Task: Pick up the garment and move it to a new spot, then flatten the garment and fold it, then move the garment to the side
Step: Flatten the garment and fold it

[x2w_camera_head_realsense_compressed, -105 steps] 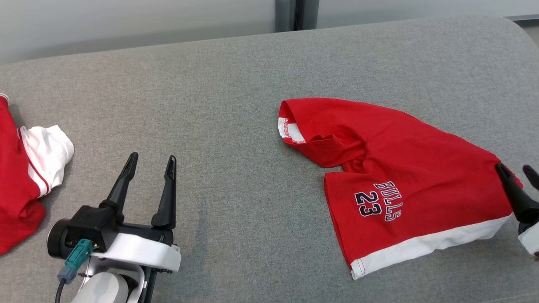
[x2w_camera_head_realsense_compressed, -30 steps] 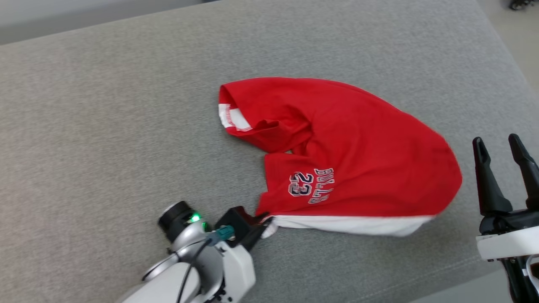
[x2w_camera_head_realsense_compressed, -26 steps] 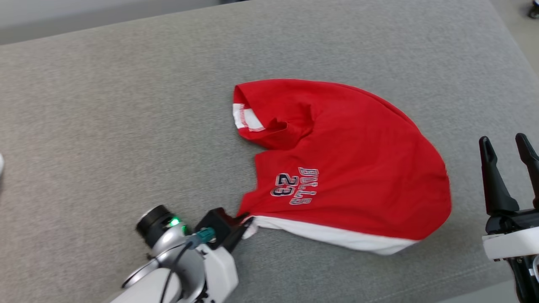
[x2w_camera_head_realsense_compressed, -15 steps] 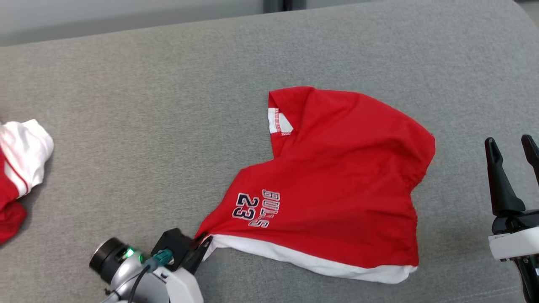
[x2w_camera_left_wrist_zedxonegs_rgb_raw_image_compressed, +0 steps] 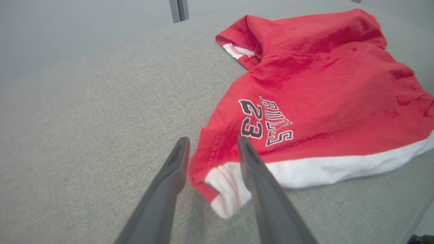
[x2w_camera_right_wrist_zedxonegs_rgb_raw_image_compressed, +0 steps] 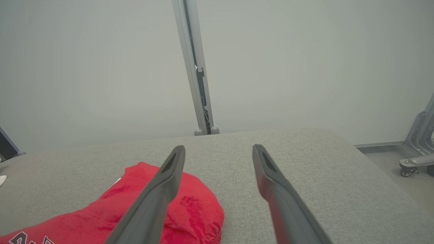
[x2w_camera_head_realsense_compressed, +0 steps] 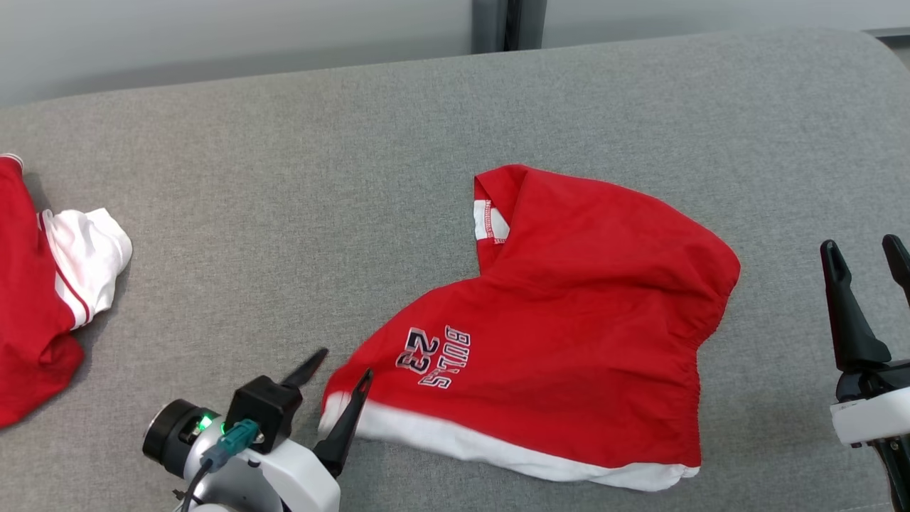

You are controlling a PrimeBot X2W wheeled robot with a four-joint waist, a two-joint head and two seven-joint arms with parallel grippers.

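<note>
Red garment (x2w_camera_head_realsense_compressed: 569, 341) lies rumpled on grey padded surface (x2w_camera_head_realsense_compressed: 284, 213) – both grippers apart, nothing held.

L gripper (x2w_camera_head_realsense_compressed: 345, 363) sits at the garment's near-left corner w/ its fingers spread; in the L wrist view the white hem corner of the garment (x2w_camera_left_wrist_zedxonegs_rgb_raw_image_compressed: 322, 84) lies loose btwn the gripper (x2w_camera_left_wrist_zedxonegs_rgb_raw_image_compressed: 213, 140) fingers, one finger covering part of the hem – contact can't be told. "BULLS 23" print readable; far leg folded over itself, underside hidden. R gripper (x2w_camera_head_realsense_compressed: 860, 243) stands wide, well right of the cloth, its outer finger cut off by the frame edge; R wrist view shows the garment's (x2w_camera_right_wrist_zedxonegs_rgb_raw_image_compressed: 190, 206) bunched end at lower left. Second red-and-white garment (x2w_camera_head_realsense_compressed: 35, 284) at far left, cropped by the frame.
</note>
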